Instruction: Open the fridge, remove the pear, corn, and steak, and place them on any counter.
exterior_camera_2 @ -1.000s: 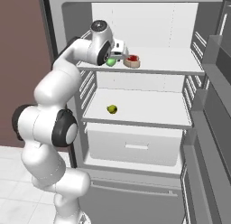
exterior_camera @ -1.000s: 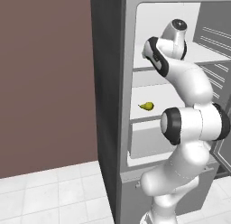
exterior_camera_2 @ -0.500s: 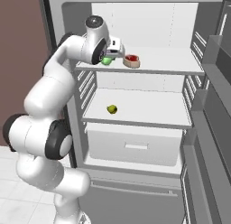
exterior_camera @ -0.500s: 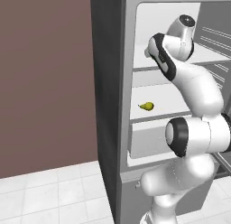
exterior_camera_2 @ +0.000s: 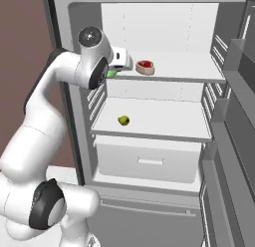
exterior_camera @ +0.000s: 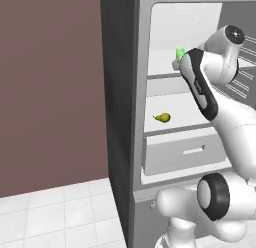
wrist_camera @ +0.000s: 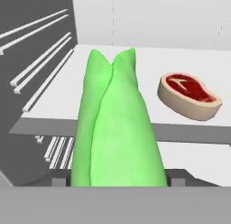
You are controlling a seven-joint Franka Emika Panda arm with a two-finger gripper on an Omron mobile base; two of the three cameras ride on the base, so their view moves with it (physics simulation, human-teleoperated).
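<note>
Fridge (exterior_camera_2: 164, 22) door open, white interior exposed. End effector (exterior_camera_2: 113, 71) at left end of top shelf, upper left of right base frame, pinching corn (wrist_camera: 118, 128); husk fills centre of hand frame, lengthwise between tips, apparently for clean withdrawal. Steak (exterior_camera_2: 145, 66) flat on same shelf, just right of corn. Pear (exterior_camera_2: 123, 120) alone on middle shelf, above drawer. Neither yet retrieved.

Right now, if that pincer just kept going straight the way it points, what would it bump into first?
Probably the top shelf, near its front edge: the pincer, shut on the corn, points forward and down, the steak just off to one side.
</note>
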